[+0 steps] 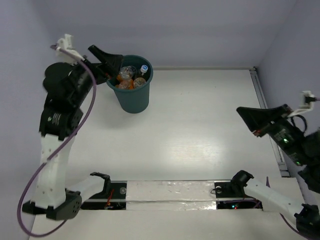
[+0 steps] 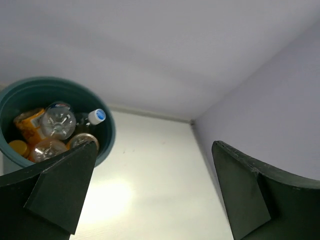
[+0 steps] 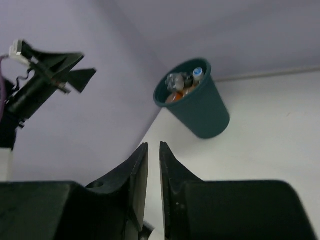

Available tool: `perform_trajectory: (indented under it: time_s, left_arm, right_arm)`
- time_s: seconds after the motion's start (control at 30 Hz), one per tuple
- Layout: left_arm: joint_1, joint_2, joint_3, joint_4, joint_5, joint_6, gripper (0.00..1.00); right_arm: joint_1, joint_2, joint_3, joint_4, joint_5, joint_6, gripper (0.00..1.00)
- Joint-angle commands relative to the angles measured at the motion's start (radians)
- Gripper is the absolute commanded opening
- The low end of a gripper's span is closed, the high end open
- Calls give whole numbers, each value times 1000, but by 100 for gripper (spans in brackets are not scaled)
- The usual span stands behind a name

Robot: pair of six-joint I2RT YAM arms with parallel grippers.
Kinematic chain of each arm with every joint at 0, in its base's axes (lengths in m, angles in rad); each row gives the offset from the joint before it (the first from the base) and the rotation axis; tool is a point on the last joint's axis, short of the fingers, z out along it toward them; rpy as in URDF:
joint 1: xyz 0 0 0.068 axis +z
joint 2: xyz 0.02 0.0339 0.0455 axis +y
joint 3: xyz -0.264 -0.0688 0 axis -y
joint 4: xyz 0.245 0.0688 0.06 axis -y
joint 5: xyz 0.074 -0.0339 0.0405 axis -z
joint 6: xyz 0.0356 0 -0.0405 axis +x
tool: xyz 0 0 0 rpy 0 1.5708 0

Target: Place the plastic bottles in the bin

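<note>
The dark teal bin [image 1: 134, 97] stands at the back left of the table. Several plastic bottles [image 1: 131, 77] lie inside it, some orange, some clear, one with a white and blue cap. My left gripper [image 1: 111, 62] hangs just left of the bin's rim, open and empty. In the left wrist view the bin [image 2: 107, 137] and its bottles [image 2: 57, 122] sit at the left, with the gripper [image 2: 154, 147] spread wide. My right gripper [image 1: 240, 112] is far right, above the table, shut with a thin gap and nothing in it [image 3: 154, 145]. It looks at the bin [image 3: 200, 107].
The back wall runs just behind the bin, and side walls close in left and right. A metal strip [image 1: 262, 105] edges the table's right side. A white taped strip [image 1: 170, 192] lies between the arm bases at the front.
</note>
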Motion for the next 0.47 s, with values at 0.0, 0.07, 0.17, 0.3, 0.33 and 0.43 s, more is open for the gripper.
perform_trajectory:
  time_s: [0.0,0.07,0.17,0.3,0.33,0.43]
  left_arm:
    - [5,-114,-11,-13,33,-30,99]
    - [5,-187,-5,-49,8,-29,99]
    - [5,-266,28,-114,-78,-9,99]
    - [5,-327,35,-174,-163,2,99]
    - [5,-336,30,-195,-155,-4,99]
    - [5,-352,-11,-218,-140,-36,99]
  right_arm:
    - [4,-100,66,29,156,-55,23]
    - [4,-148,58,36,275,-52,83]
    - [4,-234,0,56,375,-46,100]
    - [4,-240,-52,27,348,-55,100]
    - [4,-234,-62,24,334,-56,100]
    - [4,-214,-85,21,305,-69,100]
